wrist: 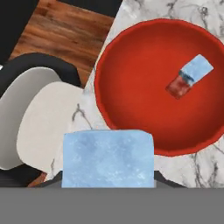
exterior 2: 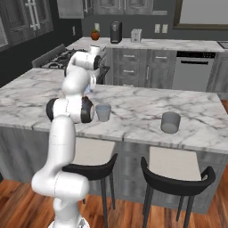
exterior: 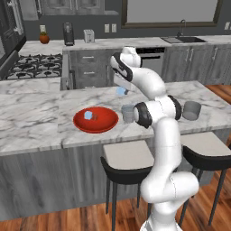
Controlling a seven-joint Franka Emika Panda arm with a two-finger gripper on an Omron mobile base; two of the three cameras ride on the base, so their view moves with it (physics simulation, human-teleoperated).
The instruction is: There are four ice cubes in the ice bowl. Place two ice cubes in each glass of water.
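Note:
My gripper (exterior: pixel 121 89) hangs above the marble island, shut on one pale blue ice cube (exterior: pixel 121 92), a little behind and above the nearer glass of water (exterior: pixel 128 113). In the hand view that held ice cube (wrist: pixel 108 158) sits large between my fingertips. The red ice bowl (exterior: pixel 101 122) lies to the left of that glass, with one ice cube (exterior: pixel 88 115) visible inside; the hand view shows the ice bowl (wrist: pixel 140 96) and the ice cube in it (wrist: pixel 197 68). The other glass (exterior: pixel 191 110) stands far to the right. Both glasses, the nearer (exterior 2: pixel 103 112) and the farther (exterior 2: pixel 170 122), appear from the right side.
Two black stools with pale seats (exterior: pixel 127 154) (exterior: pixel 207 143) stand under the island's front edge. A stove (exterior: pixel 31 65) is at the far left, and a back counter holds a coffee maker (exterior: pixel 68 34) and a toaster (exterior: pixel 89 35).

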